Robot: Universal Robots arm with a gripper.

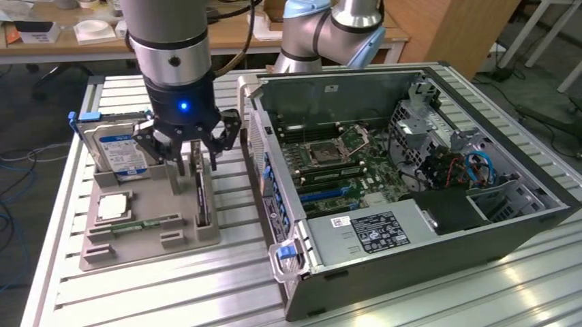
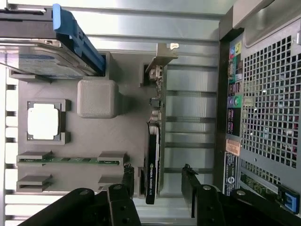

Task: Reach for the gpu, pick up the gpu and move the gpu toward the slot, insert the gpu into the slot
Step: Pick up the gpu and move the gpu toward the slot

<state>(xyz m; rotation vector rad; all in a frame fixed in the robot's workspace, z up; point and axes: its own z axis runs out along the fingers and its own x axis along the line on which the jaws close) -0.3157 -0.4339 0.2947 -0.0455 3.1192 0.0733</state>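
Directly beneath the gripper [image 1: 195, 160] [image 2: 157, 173], the gpu [image 1: 202, 199] [image 2: 151, 162] stands on edge in a grey holder [image 1: 136, 235] [image 2: 94, 136] on the desk [image 1: 182, 293]. The gripper is spread wide, one finger on each side of the card with room left on both sides. The card's long axis runs parallel to the nearby case [image 1: 409, 177] wall. Its silver bracket [image 2: 160, 59] end points toward the hard drive [image 1: 118, 153] side.

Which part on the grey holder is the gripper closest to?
The gpu, the card standing on edge nearest the computer case; the open gripper straddles it. The hard drive, processor and memory stick sit farther off.
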